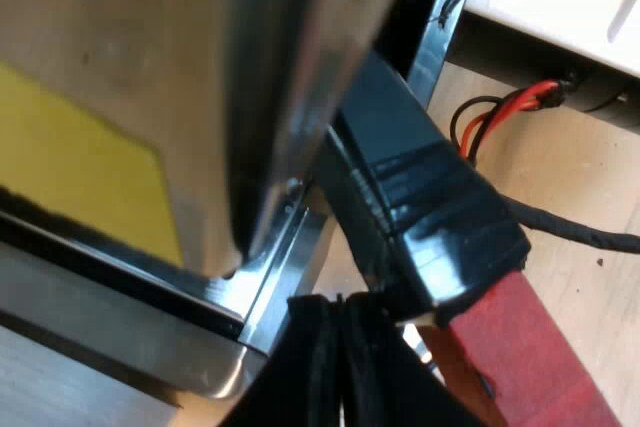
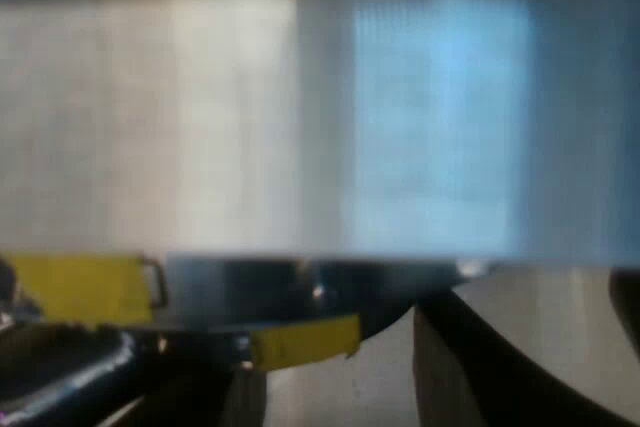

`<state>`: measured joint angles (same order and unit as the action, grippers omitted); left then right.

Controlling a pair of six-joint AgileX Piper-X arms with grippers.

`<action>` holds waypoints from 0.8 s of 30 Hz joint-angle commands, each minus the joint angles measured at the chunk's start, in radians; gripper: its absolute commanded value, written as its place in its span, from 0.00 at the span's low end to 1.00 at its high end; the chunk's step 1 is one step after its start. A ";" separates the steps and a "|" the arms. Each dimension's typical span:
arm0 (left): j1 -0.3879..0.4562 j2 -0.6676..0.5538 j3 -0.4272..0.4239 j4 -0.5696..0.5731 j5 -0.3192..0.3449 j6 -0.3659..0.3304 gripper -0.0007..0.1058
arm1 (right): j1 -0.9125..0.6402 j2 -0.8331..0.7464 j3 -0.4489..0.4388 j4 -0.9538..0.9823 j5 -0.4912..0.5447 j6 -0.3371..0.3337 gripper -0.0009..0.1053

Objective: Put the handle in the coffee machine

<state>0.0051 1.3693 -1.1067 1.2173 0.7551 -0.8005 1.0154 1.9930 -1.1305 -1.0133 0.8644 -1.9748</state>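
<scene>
Left wrist view close, right closer — both facing espresso machine [image 1: 100,47]

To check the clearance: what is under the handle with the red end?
The wooden table shows past the handle, lower down; the spot directly beneath the handle is covered by it.

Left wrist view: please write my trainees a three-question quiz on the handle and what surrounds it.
1. True or false: the handle ends in blue.
2. What colour is the patch on the espresso machine? A green, B yellow, C white.
3. Fill in: the table seen behind the handle is light ___.

Key: 1 false, its end is red; 2 B; 3 wood.
</scene>
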 commanded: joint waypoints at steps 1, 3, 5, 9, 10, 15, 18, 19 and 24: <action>-0.016 -0.011 0.008 0.079 0.052 -0.011 0.01 | -0.006 -0.025 -0.022 -0.067 -0.039 -0.004 0.37; -0.016 -0.011 0.008 0.109 0.074 -0.011 0.01 | -0.006 -0.025 -0.022 -0.067 -0.039 -0.004 0.37; -0.016 -0.011 0.008 0.123 0.082 -0.011 0.01 | -0.006 -0.025 -0.022 -0.067 -0.039 -0.004 0.37; -0.019 -0.011 0.008 0.149 0.125 -0.011 0.01 | -0.006 -0.025 -0.022 -0.067 -0.039 -0.004 0.37; -0.019 -0.011 0.008 0.150 0.129 -0.011 0.01 | -0.006 -0.025 -0.022 -0.067 -0.039 -0.004 0.37; -0.019 -0.011 0.008 0.150 0.136 -0.011 0.01 | -0.006 -0.025 -0.022 -0.062 -0.039 -0.004 0.37; -0.019 -0.012 0.008 0.150 0.136 -0.007 0.01 | -0.006 -0.025 -0.022 -0.050 -0.039 -0.004 0.37; -0.019 -0.012 0.008 0.150 0.136 -0.003 0.01 | -0.006 -0.025 -0.022 -0.051 -0.039 -0.004 0.37; -0.019 -0.016 0.008 0.151 0.136 -0.003 0.01 | -0.006 -0.025 -0.014 -0.042 -0.039 0.000 0.37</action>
<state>0.0051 1.3693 -1.1043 1.2817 0.7807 -0.8075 1.0133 1.9930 -1.1255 -1.0144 0.8660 -1.9679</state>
